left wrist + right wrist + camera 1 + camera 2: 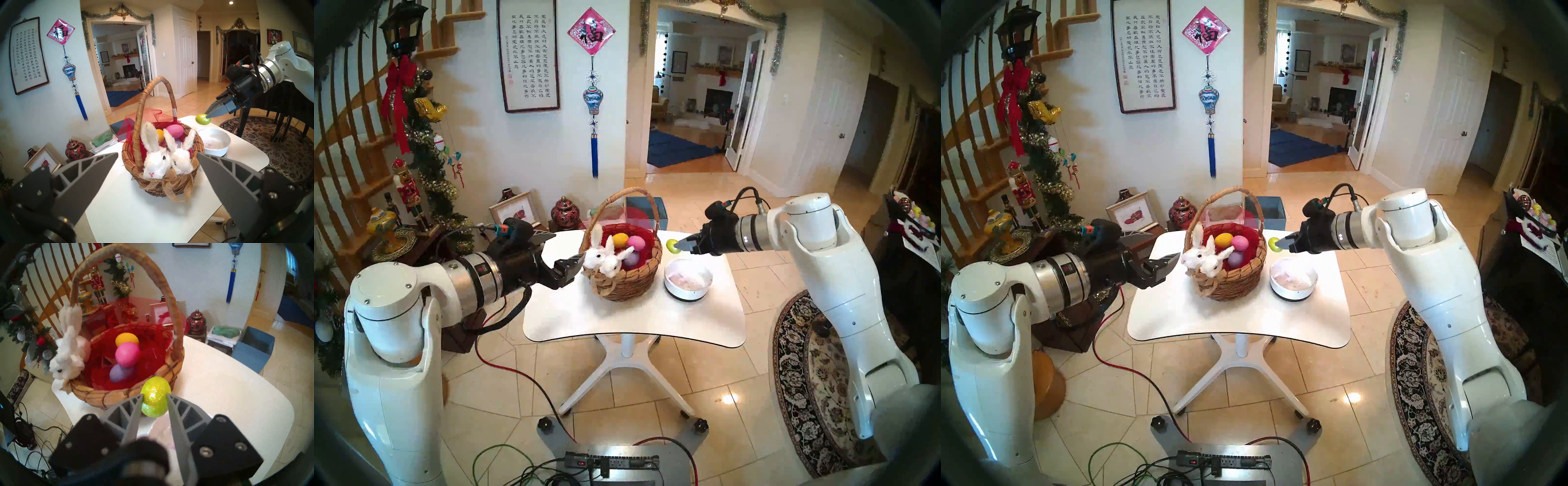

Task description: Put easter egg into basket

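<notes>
A brown wicker basket [631, 283] [1232, 285] [171, 188] [102, 395] with an arched handle, red lining and two white plush bunnies stands on the white table [636, 322]. Yellow, pink and purple eggs lie inside it. My right gripper [679, 245] [155, 396] is shut on a glittery yellow-green easter egg [672, 245] [1274, 244] [202, 119] [155, 396], held in the air just right of the basket's rim. My left gripper [566, 261] [157, 156] stands open and empty beside the bunnies at the basket's left.
A small white round bowl [687, 280] [215, 142] sits on the table right of the basket, below the held egg. A blue box [644, 207] and red jars stand behind the table. A patterned rug [816, 373] lies on the floor at right.
</notes>
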Action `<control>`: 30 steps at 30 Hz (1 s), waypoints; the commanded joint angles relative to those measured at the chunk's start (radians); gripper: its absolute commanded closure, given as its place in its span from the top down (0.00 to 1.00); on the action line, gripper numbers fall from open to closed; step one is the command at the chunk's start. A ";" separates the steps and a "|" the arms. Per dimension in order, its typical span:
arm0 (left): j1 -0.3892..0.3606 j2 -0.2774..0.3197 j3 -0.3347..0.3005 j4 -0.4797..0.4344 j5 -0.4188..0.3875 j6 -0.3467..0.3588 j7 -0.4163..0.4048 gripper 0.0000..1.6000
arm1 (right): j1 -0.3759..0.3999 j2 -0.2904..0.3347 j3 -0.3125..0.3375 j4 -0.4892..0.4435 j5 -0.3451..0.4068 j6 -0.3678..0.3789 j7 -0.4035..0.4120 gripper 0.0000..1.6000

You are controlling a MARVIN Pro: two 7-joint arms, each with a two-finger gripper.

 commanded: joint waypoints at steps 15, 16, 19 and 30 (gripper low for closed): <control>-0.010 -0.003 0.002 -0.005 0.004 0.000 -0.004 1.00 | 0.149 -0.034 -0.160 0.052 -0.003 0.017 0.042 0.44; -0.010 -0.003 0.002 -0.005 0.005 0.000 -0.005 1.00 | 0.149 -0.034 -0.164 0.052 -0.001 0.017 0.042 0.44; -0.010 -0.004 0.002 -0.005 0.006 0.000 -0.006 1.00 | 0.150 -0.030 -0.172 0.053 0.007 0.017 0.037 0.44; -0.011 -0.006 0.002 -0.005 0.009 0.000 -0.009 1.00 | 0.142 -0.018 -0.196 0.045 0.045 0.021 0.029 0.44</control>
